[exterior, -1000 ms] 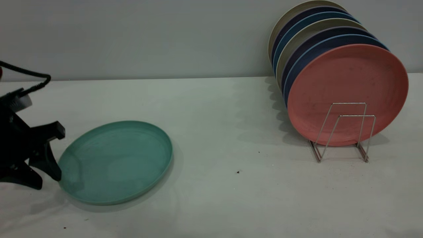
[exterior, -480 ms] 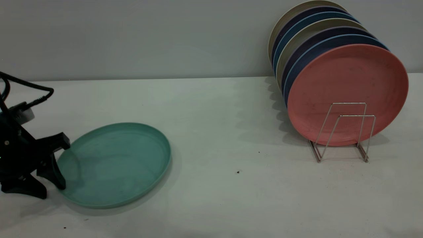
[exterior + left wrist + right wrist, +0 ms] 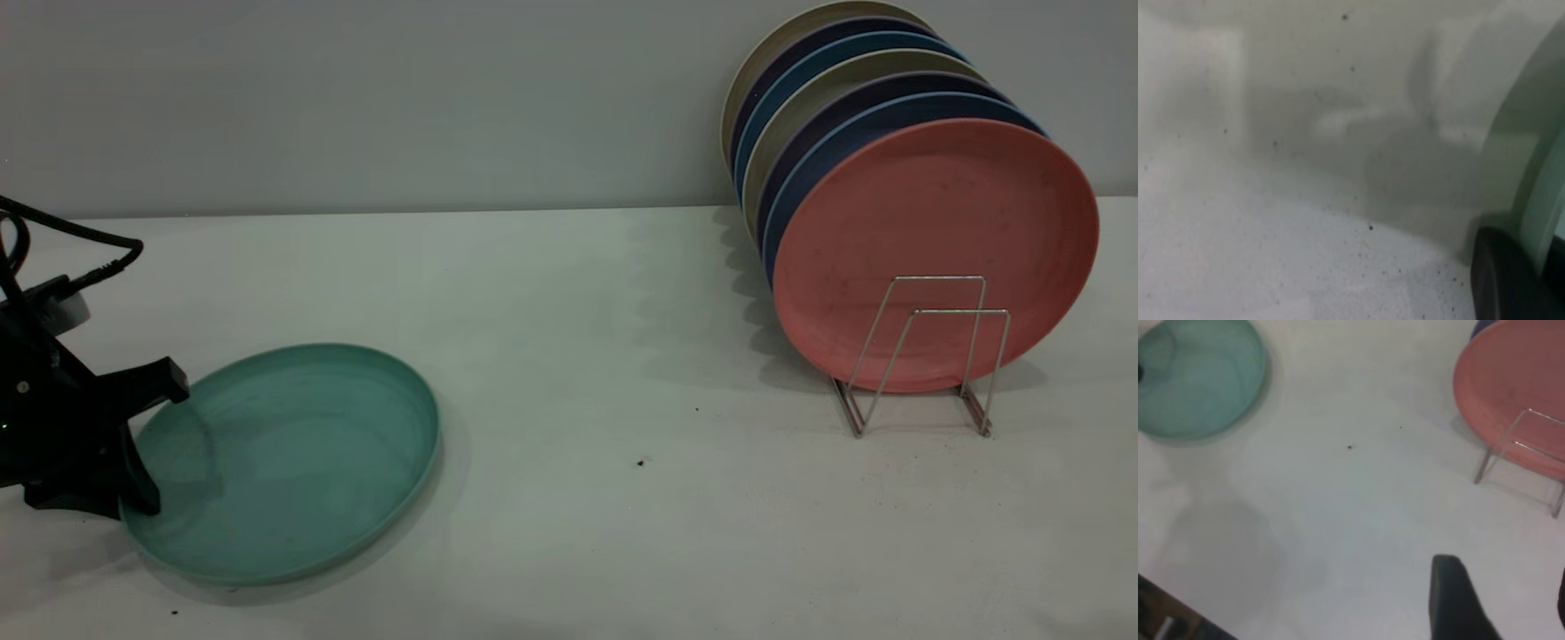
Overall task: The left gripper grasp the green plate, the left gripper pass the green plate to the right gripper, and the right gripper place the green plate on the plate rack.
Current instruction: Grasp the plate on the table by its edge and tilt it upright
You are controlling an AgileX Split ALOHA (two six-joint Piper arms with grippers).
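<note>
The green plate (image 3: 293, 462) lies at the front left of the table, also seen in the right wrist view (image 3: 1201, 377). My left gripper (image 3: 160, 444) is at its left rim, one finger over the plate and one outside it, shut on the rim. The left wrist view shows the pale green rim (image 3: 1531, 167) running down beside a dark finger (image 3: 1498, 280). The plate rack (image 3: 965, 310) stands at the right, its two front wire loops bare. My right gripper (image 3: 1508, 607) is out of the exterior view; it hangs open above the bare table between plate and rack (image 3: 1545, 415).
A salmon-pink plate (image 3: 933, 231) leans upright at the front of the rack, with several blue and beige plates (image 3: 800, 98) stacked behind it. A grey wall closes the back. A small dark speck (image 3: 639, 463) lies mid-table.
The left gripper has dropped and closed in on the plate's left rim. The plate has slid left and toward the table's front edge.
</note>
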